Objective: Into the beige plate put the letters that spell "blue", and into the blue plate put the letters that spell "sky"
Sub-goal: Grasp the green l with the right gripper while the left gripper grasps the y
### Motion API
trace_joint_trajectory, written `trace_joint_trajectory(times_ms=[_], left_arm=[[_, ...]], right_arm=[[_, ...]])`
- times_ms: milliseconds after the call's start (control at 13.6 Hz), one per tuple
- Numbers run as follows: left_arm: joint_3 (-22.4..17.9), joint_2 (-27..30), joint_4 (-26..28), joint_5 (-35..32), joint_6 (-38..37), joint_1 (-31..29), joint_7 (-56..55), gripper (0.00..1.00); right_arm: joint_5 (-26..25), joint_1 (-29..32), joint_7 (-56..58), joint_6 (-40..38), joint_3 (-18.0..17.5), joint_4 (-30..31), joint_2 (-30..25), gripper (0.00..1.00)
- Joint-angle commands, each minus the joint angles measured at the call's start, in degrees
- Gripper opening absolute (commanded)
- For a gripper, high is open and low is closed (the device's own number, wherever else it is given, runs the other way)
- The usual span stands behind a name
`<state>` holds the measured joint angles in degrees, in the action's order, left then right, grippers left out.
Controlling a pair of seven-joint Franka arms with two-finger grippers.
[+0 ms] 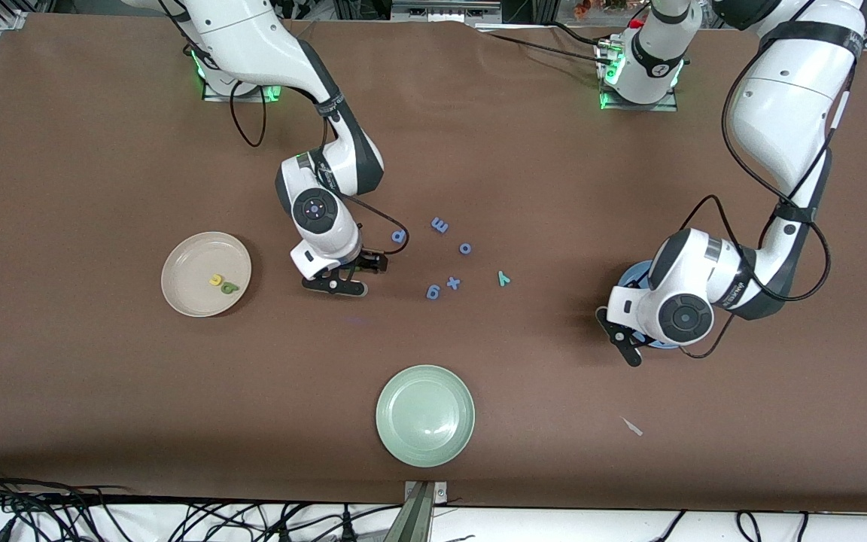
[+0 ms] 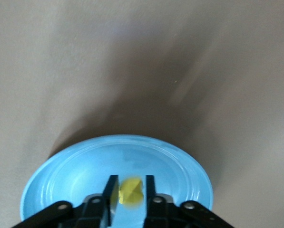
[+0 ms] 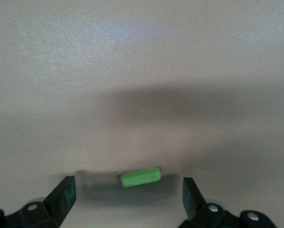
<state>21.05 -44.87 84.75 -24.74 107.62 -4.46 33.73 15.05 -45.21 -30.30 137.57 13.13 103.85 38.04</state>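
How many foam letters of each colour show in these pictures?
Periwinkle letters: 5
Yellow letters: 2
Green letters: 2
Teal letter: 1
Total: 10

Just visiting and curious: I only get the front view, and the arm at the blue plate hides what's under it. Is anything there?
Observer: Yes. The left wrist view shows a yellow letter right under the left gripper, over the blue plate.
Operator: And the other arm, beside the beige plate?
Observer: The right gripper is low over the table, and its fingers stand wide open.
Operator: Open around what?
Observer: A thin green bar lies flat on the table between them, untouched. The gripper hides it from the front view.
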Motion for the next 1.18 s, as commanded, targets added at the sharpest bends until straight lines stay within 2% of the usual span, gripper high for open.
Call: trace_joint_trajectory(times_ms=[0,147,294,441,588,735,1103], left_arm=[[1.5,3.7,2.3,-1.6,-0.3,1.5,-2.3,1.0],[2.8,3.7,1.8,-0.8,-0.3,3.2,-9.0,1.0],[3.2,3.4,1.6,-0.8,-0.2,7.1,-23.8,1.0],[3.2,2.5,0.9,0.9,0.2,10.3,-36.8,1.0],[3.1,2.2,0.6,5.3,3.0,12.5,-47.5,1.0],[3.1,1.9,0.9,5.8,5.9,13.9,-59.9,1.0],[3.1,0.3,2.1,8.9,14.3,15.6,-81.0,1.0]], right_arm=[[1.1,-0.4,3.9,0.2,0.6,0.1,0.2,0.98],[1.4,-0.2,5.9,0.1,0.7,0.1,0.1,0.95],[1.5,-0.1,6.7,0.1,0.7,0.1,0.2,0.87],[1.5,0.0,7.1,-0.1,0.7,0.1,0.1,0.78],[1.5,0.0,7.1,-0.2,0.7,0.1,0.2,0.64],[1.6,0.0,7.1,-0.4,0.7,0.1,0.1,0.61],[1.7,0.0,7.3,-0.5,0.7,0.8,0.0,0.52]])
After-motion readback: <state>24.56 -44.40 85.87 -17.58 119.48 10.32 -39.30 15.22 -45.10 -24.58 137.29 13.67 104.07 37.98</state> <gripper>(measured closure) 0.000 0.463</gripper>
